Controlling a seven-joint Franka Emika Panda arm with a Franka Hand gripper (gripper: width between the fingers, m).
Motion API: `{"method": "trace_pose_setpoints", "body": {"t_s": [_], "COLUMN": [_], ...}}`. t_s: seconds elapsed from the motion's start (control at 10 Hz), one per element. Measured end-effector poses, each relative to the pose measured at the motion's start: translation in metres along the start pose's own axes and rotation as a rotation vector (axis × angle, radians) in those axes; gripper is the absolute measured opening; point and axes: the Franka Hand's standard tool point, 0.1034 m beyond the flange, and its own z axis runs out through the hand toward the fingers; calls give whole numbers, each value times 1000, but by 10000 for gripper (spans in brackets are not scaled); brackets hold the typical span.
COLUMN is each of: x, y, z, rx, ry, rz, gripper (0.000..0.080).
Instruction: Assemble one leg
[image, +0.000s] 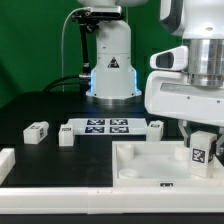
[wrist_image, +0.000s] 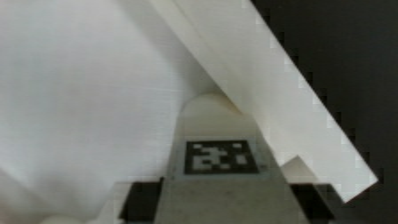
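Observation:
My gripper (image: 201, 146) is shut on a leg (image: 201, 151), a chunky white block with a black-and-white tag, and holds it upright over the right part of the large white panel (image: 140, 160). In the wrist view the leg (wrist_image: 222, 150) fills the space between the dark fingertips (wrist_image: 148, 200), its far end at the panel's raised rim (wrist_image: 249, 70). Whether the leg touches the panel, I cannot tell. Three more legs lie on the black table: one (image: 37, 132) at the left, one (image: 67, 136) beside the marker board, one (image: 156, 125) to the board's right.
The marker board (image: 106, 126) lies flat behind the panel. The robot base (image: 111, 60) stands at the back. A white part (image: 8, 162) sits at the exterior view's left edge, and the table's white front border (image: 90, 208) runs along the bottom.

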Motion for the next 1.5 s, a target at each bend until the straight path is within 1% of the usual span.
{"method": "trace_pose_setpoints", "body": {"t_s": [0.2,0.4,0.5,0.6,0.7,0.8,0.9,1.0,1.1,1.2,1.5], "x": [0,0,0,0,0,2,1,0,0,0,3], "y": [-1,0,0,-1,0,1,1,2,2,1,4], "z": [0,0,0,0,0,0,0,0,-1,-1,-4], "rx": [1,1,1,2,1,1,0,-1,0,-1,-12], "ry": [5,6,6,4,5,5,6,5,5,6,-9], "rz": [293,438,356,355,314,172,34,-82,-144,-289,-648], "gripper": [292,292,292,525,525,627,643,643,648,648,649]}}
